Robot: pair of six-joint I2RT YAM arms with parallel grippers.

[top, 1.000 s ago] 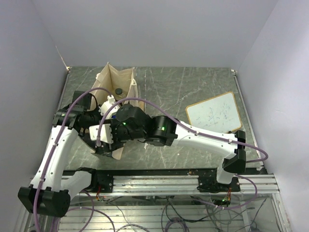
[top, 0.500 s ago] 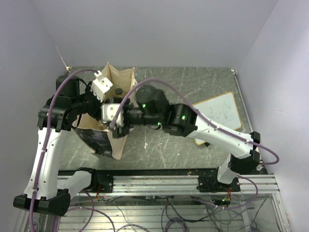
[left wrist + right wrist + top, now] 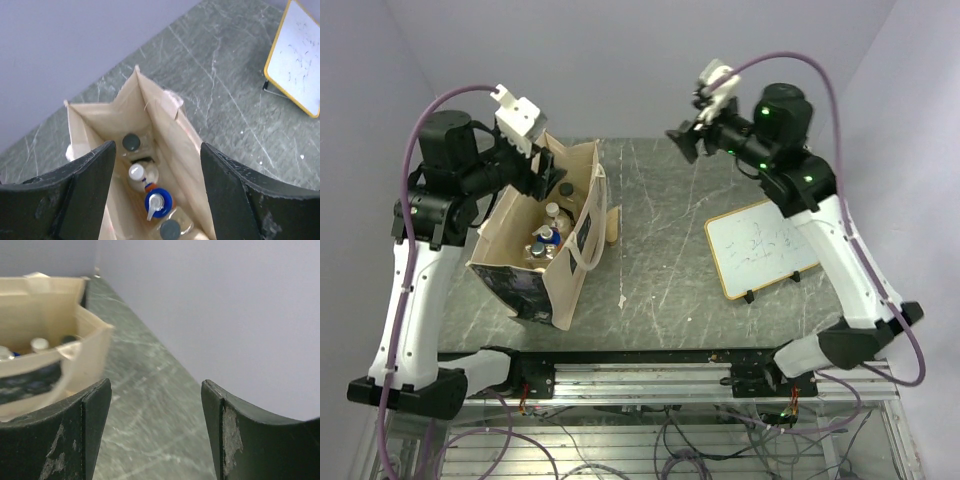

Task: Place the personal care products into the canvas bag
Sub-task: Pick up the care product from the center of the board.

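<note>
grey-green marbled table (image 3: pixel 660 230): carrying the bag and the board.
beige canvas tote bag (image 3: pixel 582 200): upright at 9 o'clock of the table in the top view, mouth open upward, dark printed picture on the near outer side.
pale strap handle (image 3: pixel 592 245): hanging down the bag's wall on its 3 o'clock side.
small personal care bottles (image 3: pixel 546 232): inside the bag, standing in a row along its length, four tops in sight.
clear bottle with dark round cap (image 3: pixel 131 142): at the 12 o'clock end of the row in the left wrist view.
white-capped bottle (image 3: pixel 136 172): just beside that one, toward 6 o'clock.
blue-collared bottle with white pump top (image 3: pixel 159 202): next in the row, close against its neighbours; touching or not, cannot tell.
second dark-capped clear bottle (image 3: pixel 170 230): at the 6 o'clock end, partly cut off by the picture's edge.
left gripper (image 3: pixel 157 150): black fingers spread wide, nothing between them, hanging above the bag's open mouth, at 10 o'clock in the top view.
right gripper (image 3: pixel 682 140): raised high over the table's far edge at 12 o'clock, fingers wide apart and empty, well apart from the bag.
right wrist view: bag blurred at 9 o'clock, one white cap showing over its rim, table surface between the fingers.
wood-framed whiteboard (image 3: pixel 762 243): propped on the table at 3 o'clock, faint scribbles on its white face, well apart from the bag.
</note>
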